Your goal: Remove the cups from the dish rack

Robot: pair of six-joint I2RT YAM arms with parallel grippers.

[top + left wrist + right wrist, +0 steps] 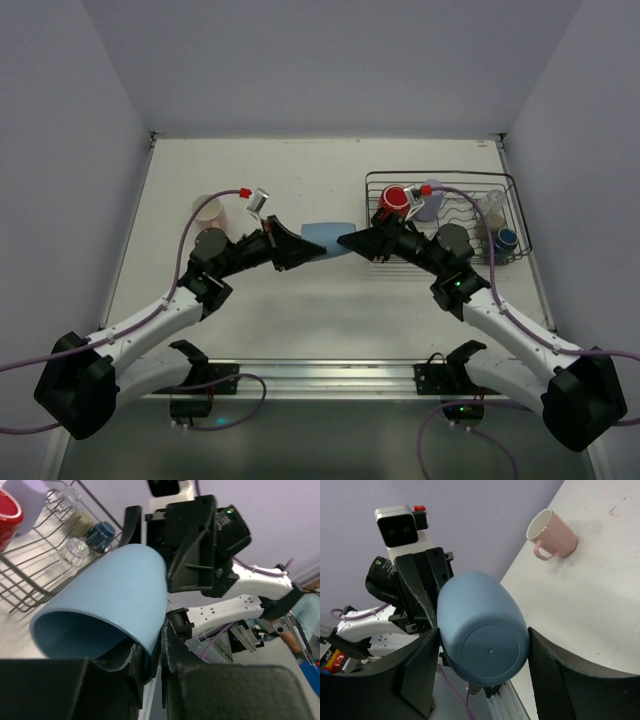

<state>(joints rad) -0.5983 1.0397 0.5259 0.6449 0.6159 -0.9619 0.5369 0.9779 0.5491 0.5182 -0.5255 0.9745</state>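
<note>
A light blue cup (328, 238) hangs on its side above the table's middle, between both grippers. My left gripper (316, 248) is shut on its rim, one finger inside and one outside (150, 645). My right gripper (346, 240) is shut on the cup's base end, a finger on each side (482, 650). The cup shows large in the left wrist view (115, 595) and the right wrist view (480, 630). The wire dish rack (515, 215) stands at the right and holds a red cup (393, 198), a lavender cup (430, 200), a clear glass (490, 210) and a dark navy cup (507, 240).
A pink mug (208, 210) stands on the table at the left, behind my left arm; it also shows in the right wrist view (552, 530). The rack's near wall (30, 580) shows in the left wrist view with the navy cup (102, 532).
</note>
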